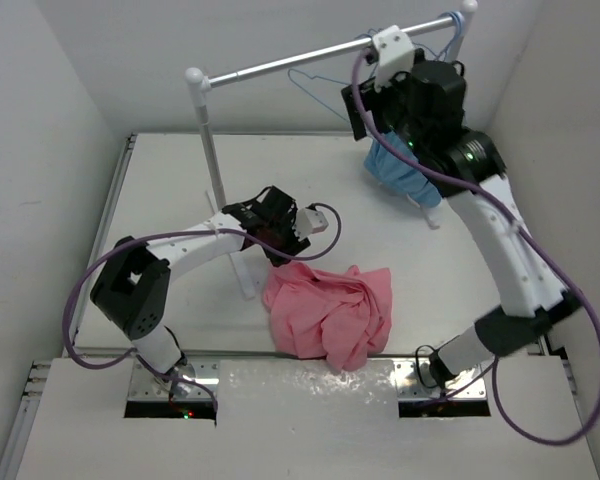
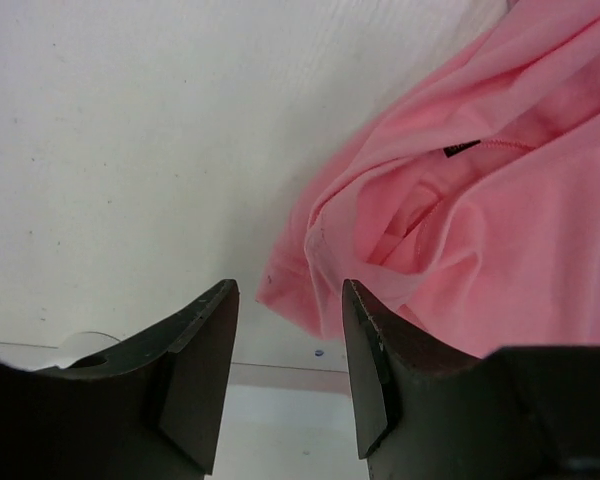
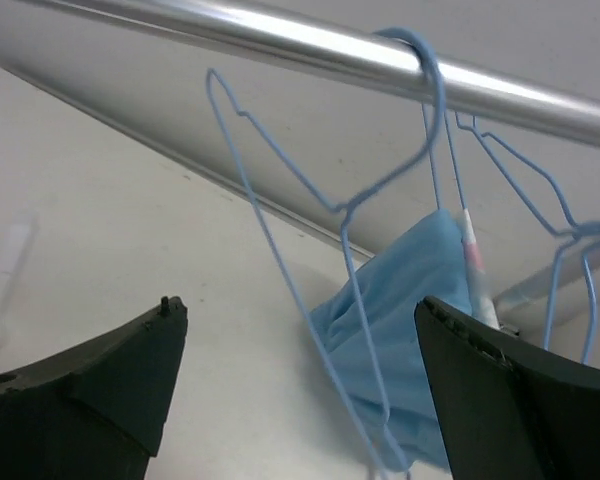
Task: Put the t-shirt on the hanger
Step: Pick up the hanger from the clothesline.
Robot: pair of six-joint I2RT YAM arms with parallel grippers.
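Pink t-shirt not hung yet: the t-shirt (image 1: pixel 330 315) lies crumpled on the bench (image 1: pixel 180 180), lower centre, with the left jaws apart and empty at its edge. The bare hanger (image 3: pixel 342 207) hangs on the rail (image 3: pixel 280 40), upper right, the right jaws wide apart before it.

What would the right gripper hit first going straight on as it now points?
Probably the empty light-blue wire hanger on the rail, framed between the right gripper's open fingers; the light-blue garment seems to hang behind.
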